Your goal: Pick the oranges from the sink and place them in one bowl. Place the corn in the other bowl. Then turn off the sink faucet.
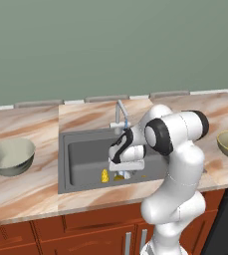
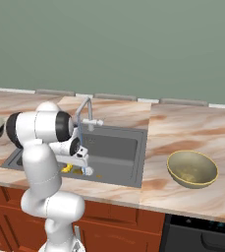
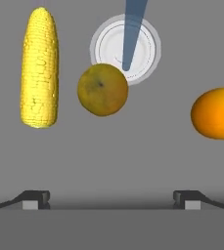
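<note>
On the sink (image 3: 108, 161) floor lie the corn (image 3: 39, 68), then a dull orange (image 3: 102, 90) by the drain (image 3: 147, 49), then a bright orange (image 3: 216, 113). The gripper (image 3: 111, 200) hangs wide open, holding nothing. It should probably center over one orange before closing.

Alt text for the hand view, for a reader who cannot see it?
Two oranges and a corn cob lie on the dark sink floor, with water streaming onto the pale drain. The open fingers stand wide apart, holding nothing.
</note>
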